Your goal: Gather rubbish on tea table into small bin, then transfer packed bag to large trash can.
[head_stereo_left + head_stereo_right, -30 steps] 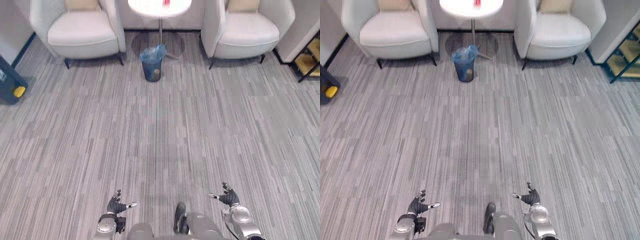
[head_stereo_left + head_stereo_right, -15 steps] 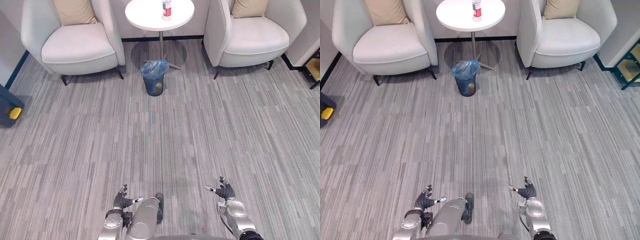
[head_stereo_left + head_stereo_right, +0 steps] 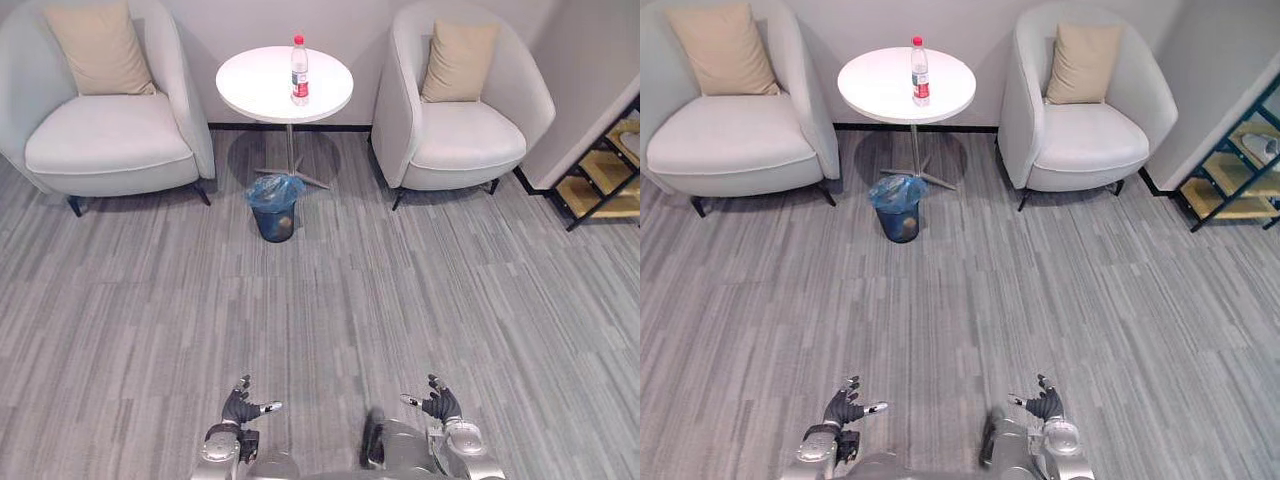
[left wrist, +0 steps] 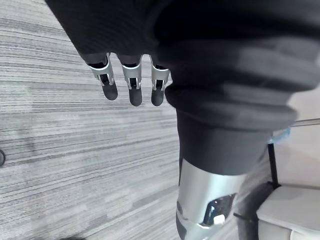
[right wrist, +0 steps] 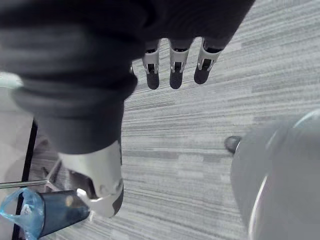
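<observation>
Left eye view, one bottle (image 3: 298,72), one bin (image 3: 274,226)

The carpet floor (image 3: 400,290) is grey, streaked pale and dark. The round tabletop (image 3: 255,85) is white; the bottle (image 3: 298,75) is clear with a red cap and label. A blue bag (image 3: 275,190) lines the dark small bin (image 3: 274,222). The armchairs (image 3: 105,150) are off-white, their cushions (image 3: 100,50) beige. My fingers (image 4: 131,90) are silver, dark-tipped.
</observation>
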Controlling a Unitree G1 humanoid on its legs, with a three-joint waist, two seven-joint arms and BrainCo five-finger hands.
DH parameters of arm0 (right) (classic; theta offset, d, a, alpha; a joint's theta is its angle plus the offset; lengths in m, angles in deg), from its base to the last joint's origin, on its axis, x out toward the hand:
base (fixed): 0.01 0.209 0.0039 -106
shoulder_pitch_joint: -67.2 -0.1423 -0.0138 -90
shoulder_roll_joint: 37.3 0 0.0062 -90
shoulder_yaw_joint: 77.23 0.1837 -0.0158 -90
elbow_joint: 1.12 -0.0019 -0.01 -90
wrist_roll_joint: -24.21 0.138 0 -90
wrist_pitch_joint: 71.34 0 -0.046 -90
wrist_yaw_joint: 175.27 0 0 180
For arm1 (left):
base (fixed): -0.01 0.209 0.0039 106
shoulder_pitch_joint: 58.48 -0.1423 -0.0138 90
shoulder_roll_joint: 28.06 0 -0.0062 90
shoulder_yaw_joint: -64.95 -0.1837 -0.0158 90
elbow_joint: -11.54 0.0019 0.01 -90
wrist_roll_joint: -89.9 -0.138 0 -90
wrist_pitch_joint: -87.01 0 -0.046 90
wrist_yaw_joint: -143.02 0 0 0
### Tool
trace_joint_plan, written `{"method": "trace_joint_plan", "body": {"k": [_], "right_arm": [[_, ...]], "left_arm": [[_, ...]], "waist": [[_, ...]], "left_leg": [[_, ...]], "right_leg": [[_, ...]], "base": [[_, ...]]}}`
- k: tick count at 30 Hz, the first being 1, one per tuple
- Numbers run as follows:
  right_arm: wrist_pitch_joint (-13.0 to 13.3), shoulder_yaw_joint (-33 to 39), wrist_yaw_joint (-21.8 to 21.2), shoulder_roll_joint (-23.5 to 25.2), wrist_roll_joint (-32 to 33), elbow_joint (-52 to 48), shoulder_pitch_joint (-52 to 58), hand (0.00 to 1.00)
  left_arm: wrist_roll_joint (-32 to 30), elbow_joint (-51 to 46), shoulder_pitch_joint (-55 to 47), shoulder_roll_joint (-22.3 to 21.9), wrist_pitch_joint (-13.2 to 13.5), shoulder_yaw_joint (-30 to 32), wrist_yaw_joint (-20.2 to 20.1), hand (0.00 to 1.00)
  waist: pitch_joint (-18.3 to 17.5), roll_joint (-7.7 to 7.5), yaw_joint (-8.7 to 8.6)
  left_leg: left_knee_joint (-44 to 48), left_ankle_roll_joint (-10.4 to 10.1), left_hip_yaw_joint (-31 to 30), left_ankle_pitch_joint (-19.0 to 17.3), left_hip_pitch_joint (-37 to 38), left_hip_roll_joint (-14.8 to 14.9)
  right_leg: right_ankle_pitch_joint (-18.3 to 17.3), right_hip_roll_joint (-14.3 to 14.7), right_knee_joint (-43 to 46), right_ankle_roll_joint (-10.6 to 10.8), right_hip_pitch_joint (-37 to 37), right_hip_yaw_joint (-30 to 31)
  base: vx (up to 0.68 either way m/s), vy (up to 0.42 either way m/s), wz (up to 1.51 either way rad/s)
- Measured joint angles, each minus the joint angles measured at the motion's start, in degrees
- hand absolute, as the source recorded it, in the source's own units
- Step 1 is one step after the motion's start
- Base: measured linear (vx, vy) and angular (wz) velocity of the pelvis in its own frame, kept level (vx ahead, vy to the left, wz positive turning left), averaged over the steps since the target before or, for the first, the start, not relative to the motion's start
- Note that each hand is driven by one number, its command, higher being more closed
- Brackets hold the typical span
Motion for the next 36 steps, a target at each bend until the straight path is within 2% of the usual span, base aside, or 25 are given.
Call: {"method": "trace_joint_plan", "body": {"k": [1, 3, 4, 6, 8, 10, 11, 12, 13, 14, 16, 19, 20, 21, 23, 25, 26, 28, 30, 31, 32, 33, 34, 35, 36], "right_arm": [[-0.01, -0.07, 0.0, 0.12, 0.03, 0.01, 0.12, 0.0], [0.03, -0.33, 0.09, 0.52, 0.16, -0.32, 0.4, 0.0], [0.06, -0.38, 0.25, 0.94, 0.3, -0.29, 0.34, 0.0], [0.34, -0.17, 0.53, 1.18, 0.91, -0.88, 0.09, 0.0], [0.38, 0.08, 1.2, 1.0, 1.44, -1.66, -0.02, 0.0], [0.35, 0.41, 1.3, 0.59, 1.81, -2.24, -0.38, 0.0], [0.34, 0.46, 1.34, 0.4, 1.86, -2.25, -0.82, 0.0], [0.32, 0.48, 1.34, -0.16, 1.86, -2.19, -1.31, 0.0], [0.25, 0.41, 1.34, -0.12, 1.86, -2.18, -1.35, 0.0], [0.2, 0.12, 1.28, 0.31, 1.86, -2.25, -1.42, 0.0], [0.17, -0.02, 1.16, 0.39, 1.77, -2.29, -1.79, 0.0], [0.29, -0.07, 0.98, 0.99, 1.09, -2.57, -2.23, 0.0], [0.28, -0.14, 0.94, 1.11, 0.55, -2.53, -2.11, 0.0], [0.25, -0.44, 0.71, 1.39, -0.01, -2.5, -1.79, 0.0], [0.14, -0.48, -0.01, 1.73, -0.42, -2.49, -0.82, 0.0], [-0.01, -0.82, -0.3, 2.36, -0.44, -2.5, 1.75, 0.0], [-0.15, -0.82, -0.3, 2.37, -0.44, -2.5, 1.85, 0.0], [-0.43, -0.81, -0.3, 2.36, -0.43, -2.53, 1.56, 0.0], [-0.41, -0.79, -0.3, 2.42, -0.42, -2.47, 1.26, 0.0], [-0.41, -0.79, -0.31, 2.42, -0.42, -2.34, 1.22, 0.0], [-0.43, -0.81, -0.29, 2.59, -0.43, -1.91, 1.28, 0.0], [-0.45, -0.8, -0.28, 2.83, -0.42, -1.15, 1.49, 0.0], [-0.44, -0.74, -0.29, 2.45, -0.42, -0.07, 1.6, 0.0], [-0.89, -0.63, -0.26, 1.65, -0.42, 1.05, 1.08, 0.0], [-0.89, -0.57, -0.27, 1.65, -0.42, 1.02, 0.9, 0.0]], "left_arm": [[0.01, 0.2, 0.36, -0.25, -0.02, 0.23, 0.0, 0.0], [0.01, 0.12, 0.9, -1.27, -0.16, 1.52, 0.01, 0.0], [0.01, -0.14, 0.7, -1.47, -0.16, 1.56, -0.01, 0.0], [0.02, -0.88, 0.45, -1.66, -0.23, 1.44, -0.05, 0.0], [0.04, -1.86, 0.38, -1.95, -0.17, 1.2, -0.08, 0.0], [0.04, -2.11, 0.52, -1.87, -0.13, 1.24, -0.03, 0.0], [0.04, -2.08, 0.28, -1.94, -0.14, 1.17, -0.05, 0.0], [0.03, -1.98, 0.29, -1.94, -0.16, 1.08, -0.09, 0.0], [0.02, -1.89, 0.16, -1.88, -0.18, 1.16, -0.08, 0.0], [0.01, -1.86, -0.3, -1.66, -0.18, 1.69, -0.07, 0.0], [0.02, -1.85, -0.06, -1.81, -0.13, 1.95, -0.07, 0.0], [0.04, -1.74, -0.48, -1.71, -0.13, 2.01, -0.16, 0.0], [0.05, -1.77, -0.69, -1.81, -0.12, 1.71, -0.2, 0.0], [0.05, -1.8, -0.95, -1.47, -0.15, 1.07, -0.23, 0.0], [0.05, -1.79, -0.99, -0.78, -0.28, 0.71, -0.22, 0.0], [0.09, -1.81, -1.78, -0.24, -0.38, -0.16, -0.18, 0.0], [0.09, -1.81, -1.63, -0.27, -0.4, -0.15, -0.18, 0.0], [0.17, -1.79, -1.25, -0.7, -0.38, -0.05, -0.14, 0.0], [0.17, -1.75, -0.94, -0.63, -0.37, -0.04, -0.13, 0.0], [0.16, -1.64, -0.82, -0.53, -0.33, -0.06, -0.11, 0.0], [0.13, -1.31, -0.92, -0.22, -0.2, -0.07, -0.08, 0.0], [0.05, -0.55, -0.9, 0.79, -0.22, -0.02, -0.1, 0.0], [0.04, 0.59, -0.8, 0.53, -0.27, 0.1, -0.08, 0.0], [0.03, 1.39, -0.8, -0.88, -0.29, 1.18, -0.08, 0.0], [0.03, 1.41, -0.86, -1.2, -0.29, 1.62, -0.04, 0.0]], "waist": [[0.11, 0.26, 0.02], [0.62, 0.9, 0.03], [1.12, 0.64, 0.45], [1.25, 0.11, 1.2], [1.4, 0.09, 1.74], [1.37, 0.58, 1.7], [1.44, 1.0, 1.77], [1.78, 1.7, 2.26], [1.78, 1.79, 3.2], [1.5, 0.92, 4.25], [1.35, 0.28, 4.38], [1.11, -0.02, 4.84], [1.04, 0.01, 4.79], [0.84, -0.54, 4.42], [0.82, -1.52, 3.99], [0.62, -2.17, 2.46], [0.54, -2.37, 2.38], [0.89, -1.67, 1.49], [1.07, -1.1, 1.24], [1.08, -1.05, 1.01], [0.57, -2.07, 0.56], [-0.26, -3.79, -0.06], [-0.66, -4.18, -0.09], [-1.54, -1.51, 0.06], [-1.57, -1.1, 0.02]], "left_leg": [[4.03, -0.73, -0.98, 0.44, -1.76, 0.39], [21.34, 0.05, -1.94, 6.12, -8.86, 1.82], [31.96, 0.64, -0.2, 5.76, -13.48, 3.63], [33.88, 2.56, 2.94, 3.9, -17.62, 3.73], [27.35, 2.84, 5.9, 2.45, -20.45, 2.22], [15.52, 2.79, 7.15, 2.45, -22.22, -0.51], [5.44, 1.9, 7.39, 3.88, -22.15, -2.52], [-3.05, 2.42, 7.42, 9.27, -21.47, -3.66], [-5.15, 2.94, 7.69, 13.13, -20.37, -3.89], [-8.29, 4.5, 8.99, 15.91, -18.39, -5.28], [-5.96, 7.82, 9.99, 14.27, -18.42, -7.11], [-3.39, 9.4, 11.51, 9.25, -15.57, -9.21], [-4.12, 9.91, 11.87, 7.64, -13.56, -9.87], [-5.16, 10.17, 11.76, 6.3, -11.36, -10.95], [-5.48, 10.82, 11.44, 4.93, -8.36, -12.08], [-7.0, 11.38, 9.18, 3.45, -2.37, -12.89], [-7.5, 11.38, 8.86, 3.46, -1.52, -12.8], [-9.59, 11.36, 7.61, 3.46, 2.16, -11.29], [-10.42, 10.5, 6.07, 3.01, 3.88, -9.35], [-10.47, 9.79, 5.28, 2.71, 4.14, -8.76], [-10.8, 8.48, 4.18, 2.4, 4.47, -8.7], [-10.88, 6.47, 2.24, 1.18, 4.78, -9.33], [-10.89, 5.58, 1.47, 0.48, 5.6, -9.06], [-9.34, 4.28, 0.34, 0.89, 5.27, -6.02], [-7.79, 4.16, -0.09, 0.95, 4.56, -5.63]], "right_leg": [[-0.8, 0.54, -0.34, -0.43, 0.82, -0.47], [-2.3, 2.53, -3.05, -1.59, 5.61, -1.6], [-3.0, 3.82, -5.29, -2.72, 10.1, -1.52], [-3.22, 4.36, -7.92, -3.03, 13.85, -1.0], [-3.22, 4.36, -10.65, -3.01, 16.17, -0.22], [-3.49, 4.17, -13.02, -3.02, 17.88, 0.42], [-3.65, 4.0, -14.2, -2.47, 18.68, 0.89], [-4.4, 3.99, -14.65, -1.43, 19.4, 1.77], [-4.71, 3.92, -14.71, -1.03, 19.8, 2.85], [-5.28, 2.64, -15.12, 0.3, 20.15, 4.24], [-6.42, 0.49, -14.57, 2.52, 20.4, 4.61], [-9.9, -2.28, -6.1, 6.17, 20.03, 6.35], [-11.24, -3.13, 3.12, 8.31, 17.03, 7.77], [-10.83, -4.54, 14.56, 9.61, 12.54, 7.95], [-9.32, -6.51, 27.86, 11.67, 7.48, 7.89], [-11.29, -7.81, 37.43, 8.3, 2.54, 5.52], [-11.54, -7.74, 37.29, 7.91, 2.03, 5.05], [-12.83, -7.17, 30.73, 5.74, -1.4, 1.31], [-12.47, -4.69, 20.55, 5.38, -3.07, 1.4], [-11.39, -3.72, 15.67, 4.7, -3.13, 1.79], [-6.46, -2.62, 4.61, 4.31, -2.3, 3.31], [2.29, -2.62, -1.92, 1.96, -2.09, 4.52], [2.95, -2.37, -0.76, 1.3, -2.07, 4.73], [2.1, -0.41, -1.39, -0.11, -1.22, 3.06], [1.35, 0.17, -2.54, -0.23, -0.38, 2.78]], "base": [[0.34, -0.306, 0.2], [0.31, -0.257, 0.17], [0.28, -0.189, -0.06], [0.27, -0.155, -0.22], [0.23, -0.052, -0.19], [0.25, 0.054, -0.14], [0.29, 0.134, -0.21], [0.3, 0.155, -0.33], [0.33, 0.168, -0.43], [0.38, 0.151, -0.24], [0.39, 0.153, -0.03], [0.34, 0.178, -0.11], [0.28, 0.138, -0.11], [0.35, 0.137, -0.07], [0.31, 0.068, 0.14], [0.45, 0.029, 0.49], [0.46, -0.016, 0.44], [0.37, -0.055, 0.32], [0.32, -0.094, 0.33], [0.37, -0.139, 0.54], [0.38, -0.176, 0.67], [0.39, -0.207, 0.66], [0.46, -0.268, 0.42], [0.39, -0.227, 0.19], [0.38, -0.216, 0.04]]}}
